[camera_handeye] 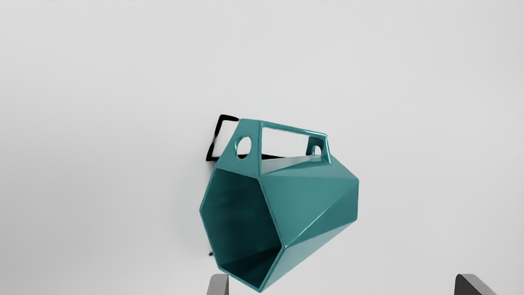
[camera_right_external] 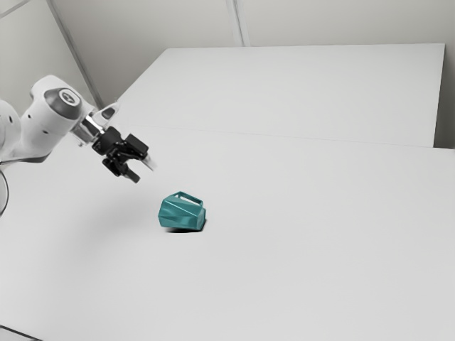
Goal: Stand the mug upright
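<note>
Mug (camera_right_external: 183, 213): a teal, faceted, hard-looking cup lying on its side, well apart from the gripper, below it and farther out along its reach.
Gripper (camera_right_external: 141, 170): black, two-fingered, its fingers spread wide with nothing held between them; it hangs above the smooth white tabletop (camera_right_external: 306, 241).
Mouth (camera_handeye: 241, 223): open and dark inside, turned toward one finger's side, while the closed end points toward the other's.
Handle (camera_handeye: 294, 128): angular and teal, on the mug's far side from the fingertips.
Approach: the step in hand looks to be reaching for a grasp. The mug's length runs roughly along the line between the fingers, so I'd want the hand turned about a quarter before coming down, to take the body across its width, clear of the handle.
Grip: flat facets should suit the pads if they meet squarely; on a ridge, the mug may twist or skid away.
Turn: once it is held, lift a little, swing the mouth upward, and leave room for the wrist above the table.
Setting down: bring the closed end flat against the table before letting go, or it could topple.
</note>
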You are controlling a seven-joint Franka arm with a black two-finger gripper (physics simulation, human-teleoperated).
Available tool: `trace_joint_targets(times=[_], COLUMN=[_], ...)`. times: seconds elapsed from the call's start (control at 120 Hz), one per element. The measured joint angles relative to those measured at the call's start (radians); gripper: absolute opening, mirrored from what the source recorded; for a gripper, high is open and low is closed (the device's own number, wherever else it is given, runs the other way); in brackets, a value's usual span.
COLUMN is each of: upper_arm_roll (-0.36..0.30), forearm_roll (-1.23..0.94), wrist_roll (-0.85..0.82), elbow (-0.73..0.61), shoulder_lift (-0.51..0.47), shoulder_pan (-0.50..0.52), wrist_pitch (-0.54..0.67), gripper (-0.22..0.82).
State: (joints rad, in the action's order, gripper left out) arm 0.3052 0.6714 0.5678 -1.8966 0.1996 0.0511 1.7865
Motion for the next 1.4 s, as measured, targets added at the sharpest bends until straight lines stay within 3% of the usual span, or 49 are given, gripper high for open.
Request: trace_joint_targets(times=[0.6, 0.808, 1.0, 1.192, 1.4], upper_arm_roll=[-0.003, -0.014, -0.019, -0.020, -0.021], forearm_roll=[0.210, 0.261, 0.305, 0.333, 0.349], wrist_roll=[0.237, 0.280, 0.308, 0.328, 0.345], elbow=[-0.192, -0.213, -0.239, -0.244, -0.240], shoulder_lift=[0.034, 0.034, 0.037, 0.034, 0.023], shoulder_pan=[-0.008, -0.009, -0.013, -0.016, -0.016], wrist_pitch=[0.162, 0.155, 0.150, 0.147, 0.115], gripper=[0.60, 0.30, 0.19, -0.02, -0.13])
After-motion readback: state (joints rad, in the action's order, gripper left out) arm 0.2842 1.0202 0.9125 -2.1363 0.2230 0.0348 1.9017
